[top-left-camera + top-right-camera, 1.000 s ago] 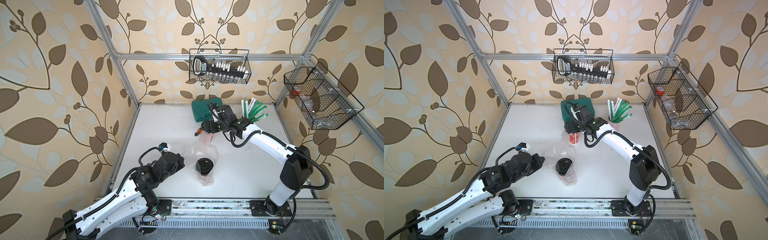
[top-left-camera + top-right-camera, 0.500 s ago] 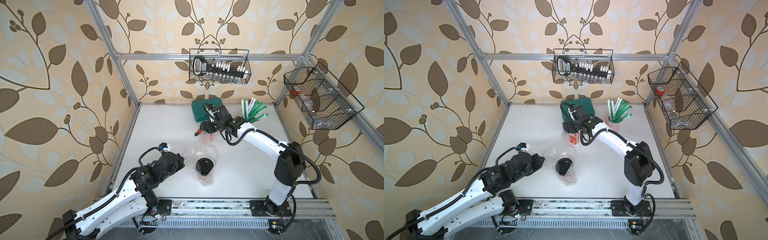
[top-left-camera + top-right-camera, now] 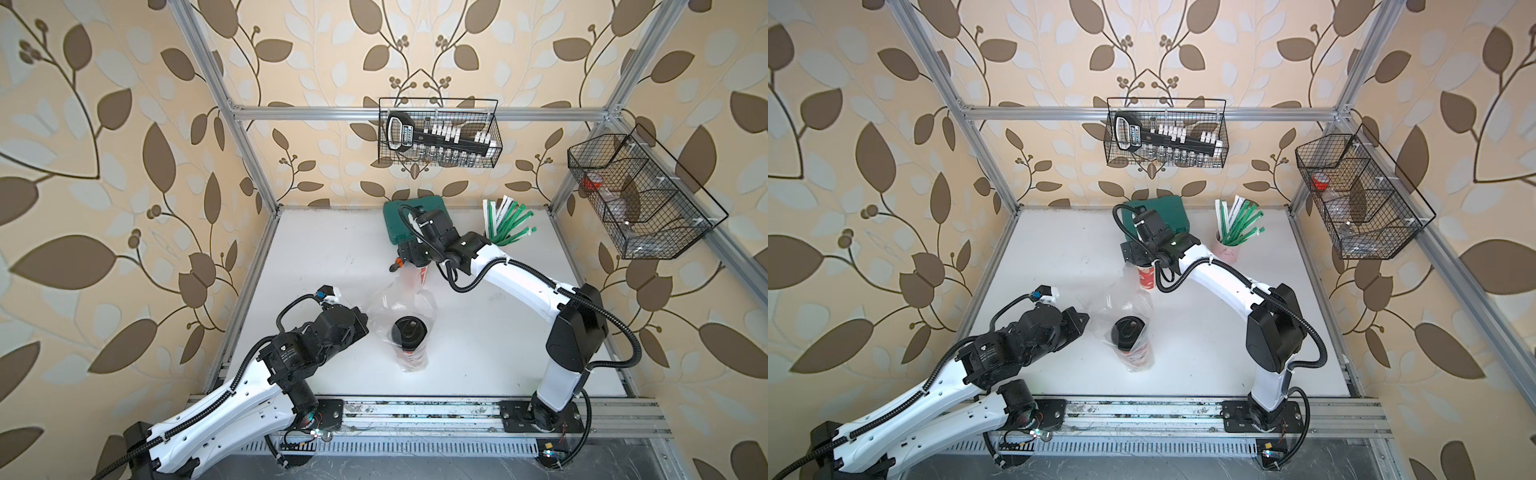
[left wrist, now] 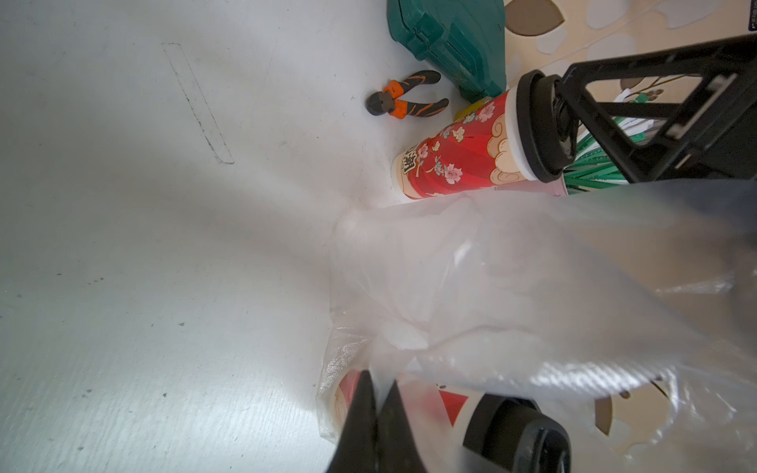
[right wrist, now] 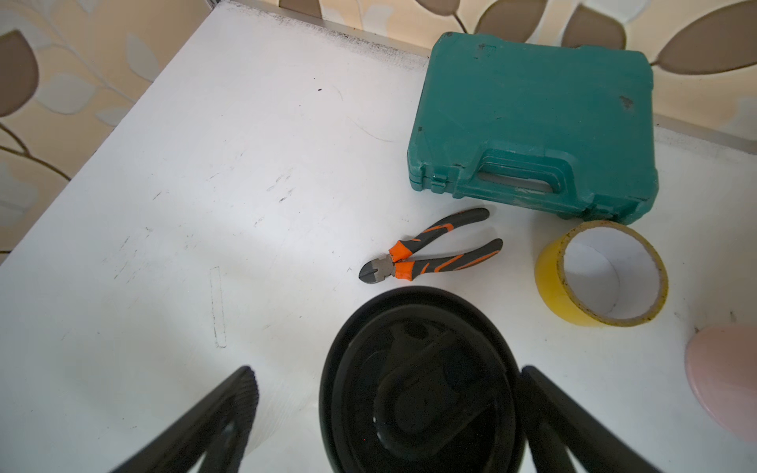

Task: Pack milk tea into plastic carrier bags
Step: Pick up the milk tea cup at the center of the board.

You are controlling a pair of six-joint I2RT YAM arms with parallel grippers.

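Note:
One milk tea cup, red with a black domed lid (image 3: pixel 409 330), stands inside the clear plastic carrier bag (image 3: pixel 399 299) near the table's front. My left gripper (image 4: pixel 379 379) is shut on the bag's rim beside that cup (image 4: pixel 450 405); in both top views it sits left of the bag (image 3: pixel 1084 320). Just beyond the bag stands the second milk tea cup (image 3: pixel 1146 276) on the bare table. My right gripper (image 5: pixel 387 374) is open, and its fingers (image 5: pixel 241 393) straddle that cup's black lid (image 5: pixel 418 389) from above.
A green tool case (image 5: pixel 532 123) lies at the back. Orange-handled pliers (image 5: pixel 430 254) and a yellow tape roll (image 5: pixel 602 274) are close behind the second cup. A pink cup of straws (image 3: pixel 1227 249) stands to its right. Wire baskets (image 3: pixel 438 133) hang on the walls.
My right gripper has stayed over the second cup's lid, still open. The left arm, the bag and the bagged cup have not moved.

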